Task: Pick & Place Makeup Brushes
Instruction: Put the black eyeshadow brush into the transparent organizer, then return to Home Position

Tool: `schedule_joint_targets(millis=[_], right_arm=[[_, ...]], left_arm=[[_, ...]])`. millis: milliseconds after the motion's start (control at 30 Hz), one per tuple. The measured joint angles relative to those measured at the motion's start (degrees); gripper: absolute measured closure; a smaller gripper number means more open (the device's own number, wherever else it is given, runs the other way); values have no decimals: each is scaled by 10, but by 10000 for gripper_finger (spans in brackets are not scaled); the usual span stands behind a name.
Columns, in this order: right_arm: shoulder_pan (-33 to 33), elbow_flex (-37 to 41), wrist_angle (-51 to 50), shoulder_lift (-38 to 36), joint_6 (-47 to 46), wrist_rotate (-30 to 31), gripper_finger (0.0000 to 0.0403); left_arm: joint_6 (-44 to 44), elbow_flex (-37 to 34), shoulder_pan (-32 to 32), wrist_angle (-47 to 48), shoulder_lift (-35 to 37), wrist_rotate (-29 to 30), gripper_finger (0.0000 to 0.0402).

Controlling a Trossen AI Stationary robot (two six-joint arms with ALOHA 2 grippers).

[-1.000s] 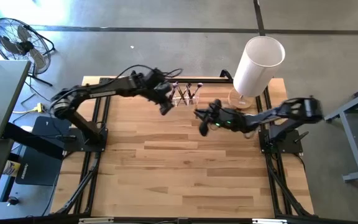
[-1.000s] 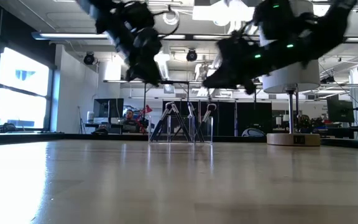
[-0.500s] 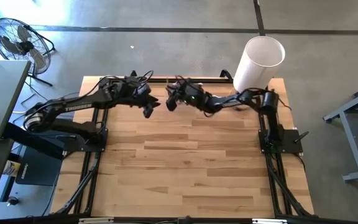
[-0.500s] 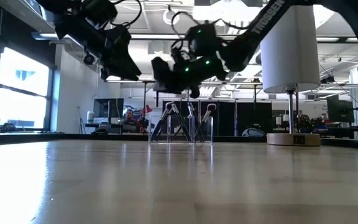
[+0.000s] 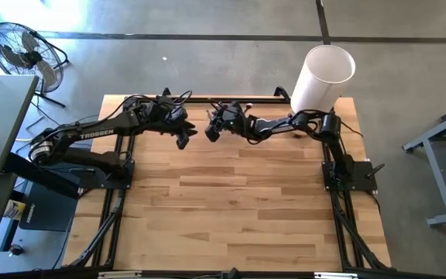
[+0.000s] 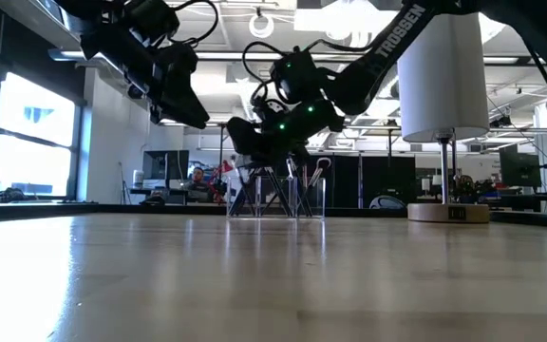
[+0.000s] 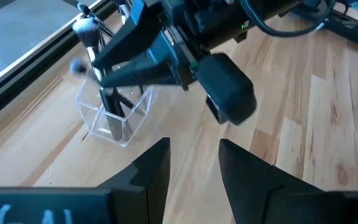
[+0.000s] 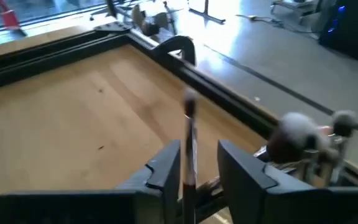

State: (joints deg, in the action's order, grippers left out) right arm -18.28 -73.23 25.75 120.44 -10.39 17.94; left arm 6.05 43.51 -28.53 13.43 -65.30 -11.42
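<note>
A small clear holder (image 7: pixel 114 118) stands near the table's far edge, and several makeup brushes (image 6: pixel 292 185) lean in it with their bristle tips up. My right gripper (image 5: pixel 211 130) hovers just above the holder (image 6: pixel 278 199), slanting down at the brushes from the table's right. Its fingers (image 7: pixel 126 53) are apart, with one thin brush (image 8: pixel 189 134) standing between them. Other fluffy brush tips (image 8: pixel 291 137) show beside it. My left gripper (image 5: pixel 183 139) is open in the air to the holder's left, touching nothing (image 7: pixel 194 155). My right gripper (image 8: pixel 197 162) has the thin brush's handle (image 8: pixel 188 177) between its two fingers, close to one finger (image 8: pixel 166 165). The fingers stand wider than the handle. I cannot tell whether either one touches it.
A big white cylinder (image 5: pixel 322 77) stands on a round wooden base (image 6: pixel 449 211) at the table's far right corner. Bare wooden tabletop (image 5: pixel 231 201) spreads toward the near edge. A black rail (image 8: pixel 104 37) runs along the far edge. A fan (image 5: pixel 22 50) stands on the floor.
My right gripper has swung from the table's right-middle toward the far left, over the holder, and has then sunk lower onto the brushes. My left gripper has drawn back from the holder toward the table's left and has kept still since.
</note>
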Motion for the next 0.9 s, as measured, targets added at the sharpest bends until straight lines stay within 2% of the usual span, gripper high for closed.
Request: schedule_joint_targets(millis=[200,333,500,567,667,733,800,900], right_arm=[[1,1,-45,-36,17,-17,264],[2,0,-103,-98,56,-29,259],[12,0,-208,-189,95,-29,302],[18,-1,-268,-218,94,-29,338],[28,-1,-373,-249,95,-29,390],[40,0,-429,-261,97,-31,392],[57,13,-455,-272,98,-35,388],[92,83,-421,-305,97,-54,399]], left_arm=[[1,0,0,-2,0,3,266],[-13,0,0,-6,-2,45,266],[-28,0,7,-34,-2,74,279],[-28,0,25,-51,-1,85,304],[-28,0,68,-75,-1,98,368],[-23,0,101,-95,-1,96,392],[-1,0,138,-107,-1,116,389],[21,-1,193,-103,-1,184,398]])
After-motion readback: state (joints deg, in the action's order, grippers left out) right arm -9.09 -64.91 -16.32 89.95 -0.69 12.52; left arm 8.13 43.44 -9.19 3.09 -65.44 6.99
